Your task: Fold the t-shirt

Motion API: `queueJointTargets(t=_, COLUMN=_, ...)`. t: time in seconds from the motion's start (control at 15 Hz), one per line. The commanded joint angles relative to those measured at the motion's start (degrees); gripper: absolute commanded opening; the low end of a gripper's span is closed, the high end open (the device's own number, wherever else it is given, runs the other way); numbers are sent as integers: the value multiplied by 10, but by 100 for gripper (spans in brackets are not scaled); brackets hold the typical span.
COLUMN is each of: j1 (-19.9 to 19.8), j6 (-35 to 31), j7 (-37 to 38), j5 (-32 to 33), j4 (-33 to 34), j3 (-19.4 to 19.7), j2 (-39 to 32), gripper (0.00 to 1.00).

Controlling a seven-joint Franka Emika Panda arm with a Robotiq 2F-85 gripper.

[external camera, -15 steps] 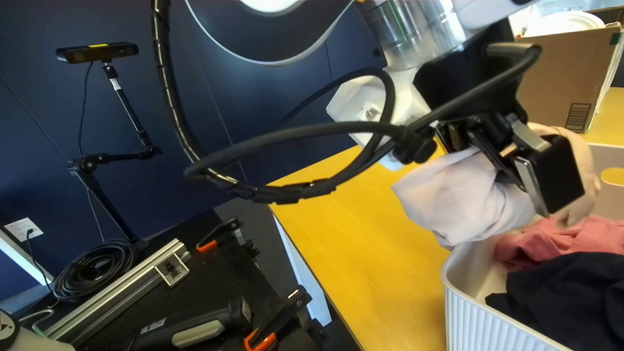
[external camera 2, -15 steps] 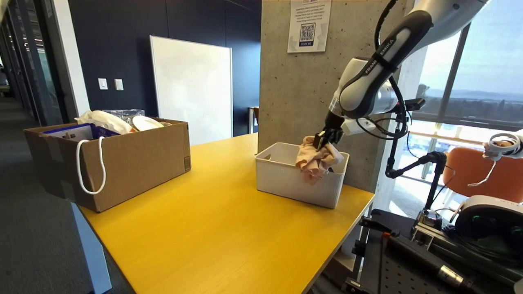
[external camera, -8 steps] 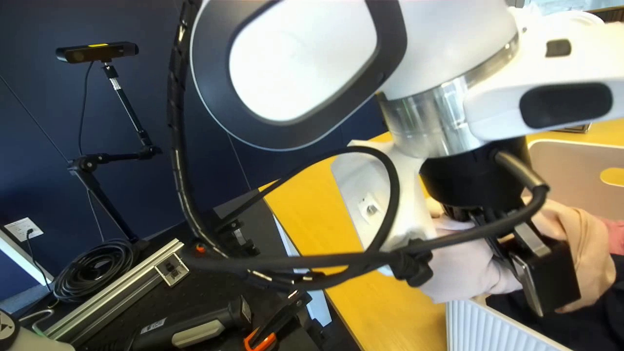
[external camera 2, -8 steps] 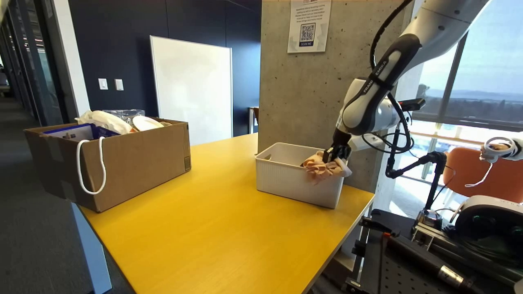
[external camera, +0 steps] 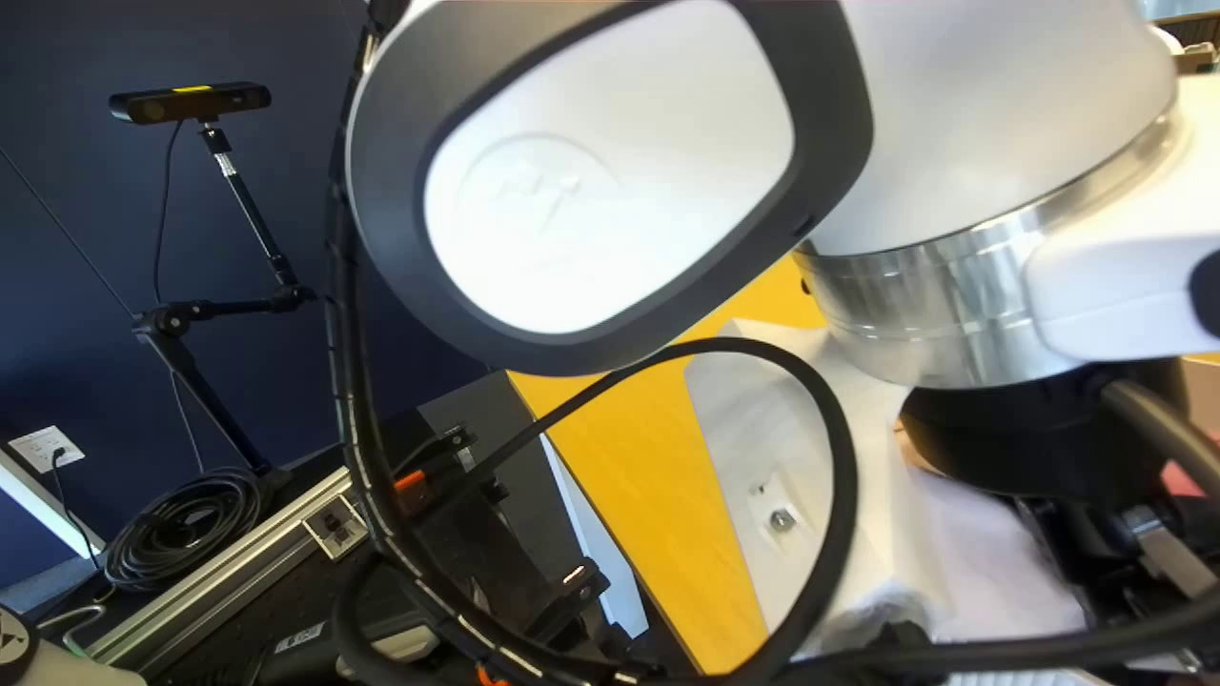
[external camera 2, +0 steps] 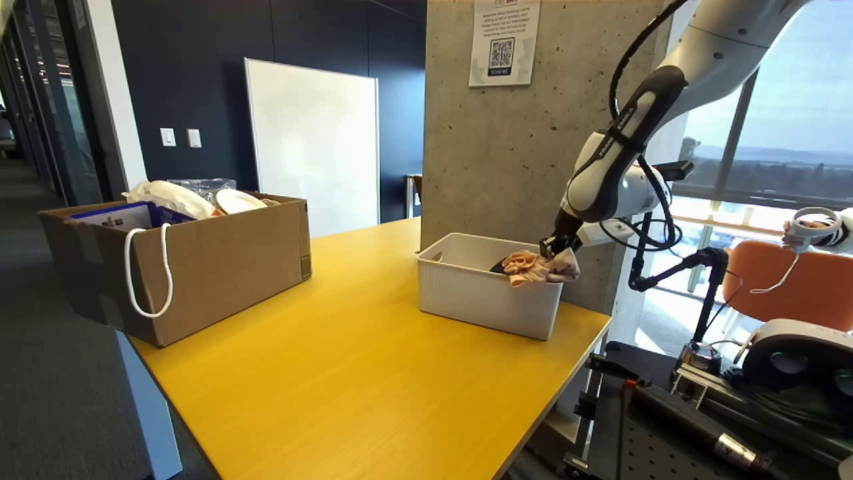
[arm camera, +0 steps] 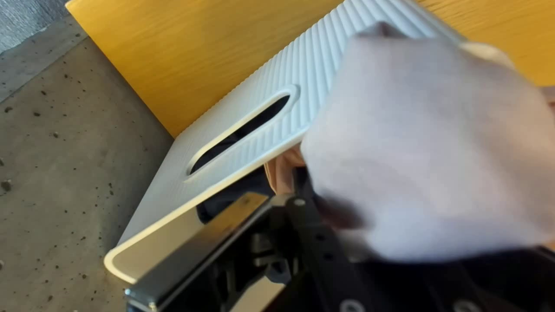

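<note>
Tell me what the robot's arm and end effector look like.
The arm is white and rounded, with dark grey trim, pale lettering including EMIKA, a black strap, a silver metal ring and looping black cables. The end effector is black with silvery metal parts.

You have one arm (external camera 2: 660,100) and one gripper (external camera 2: 555,248). You can count one yellow table (external camera 2: 360,347), one basket (external camera 2: 483,303), one cardboard box (external camera 2: 223,277), one whiteboard (external camera 2: 313,147), one poster (external camera 2: 504,43), one headset (external camera 2: 800,373), one orange chair (external camera 2: 820,300) and one stand-mounted camera (external camera: 191,103). You also have two light switches (external camera 2: 168,137) and one power outlet (external camera: 46,448). For clothing, count three: one pale garment (arm camera: 429,151), one dark garment (arm camera: 232,194) and one pink garment (external camera: 1180,479), though that last shows you only a sliver, so take the three as likely.
</note>
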State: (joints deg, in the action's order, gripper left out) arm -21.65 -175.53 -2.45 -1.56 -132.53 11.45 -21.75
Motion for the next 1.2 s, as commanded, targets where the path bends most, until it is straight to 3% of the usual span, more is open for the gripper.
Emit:
queueJointTargets(t=0.0, j1=-10, j6=2, j7=-14, j5=-10, j4=-10, j3=-7, j2=36, gripper=61)
queueJointTargets(t=0.33, j1=27, j6=7, j7=-2, j5=-9, j4=-10, j3=-12, j2=70, gripper=98)
queueJointTargets(t=0.6, j1=71, j6=16, j7=6, j5=-6, j4=-31, j3=-35, j2=113, gripper=100)
queueJointTargets(t=0.87, j1=127, j6=45, j7=23, j5=15, j4=-66, j3=-32, j2=171, gripper=100)
queueJointTargets(t=1.13, j1=147, j6=96, j7=36, j5=8, j4=-97, j3=-39, j2=212, gripper=100)
